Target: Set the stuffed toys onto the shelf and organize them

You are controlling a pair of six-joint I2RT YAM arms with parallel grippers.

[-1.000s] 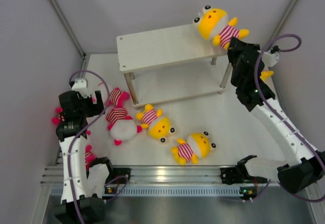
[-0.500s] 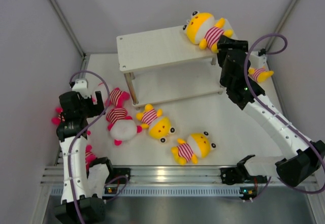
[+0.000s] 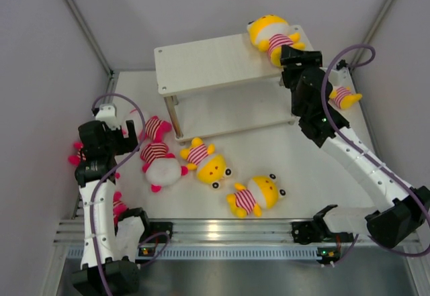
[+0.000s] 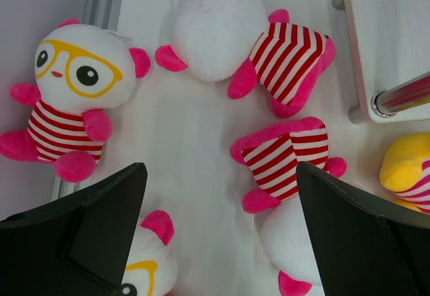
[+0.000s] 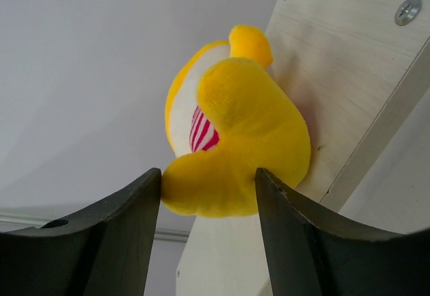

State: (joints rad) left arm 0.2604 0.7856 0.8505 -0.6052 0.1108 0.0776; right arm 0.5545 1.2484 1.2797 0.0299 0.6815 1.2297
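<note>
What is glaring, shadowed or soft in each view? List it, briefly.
Top external: even light, glare on the aluminium rail. Left wrist: pink stuffed toys sharp, a glint on the shelf leg, dark claw fingers featureless. Right wrist: yellow stuffed toy casts a soft shadow on the shelf board.

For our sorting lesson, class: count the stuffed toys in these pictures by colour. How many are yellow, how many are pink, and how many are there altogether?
Yellow stuffed toys: 4
Pink stuffed toys: 4
Total: 8
</note>
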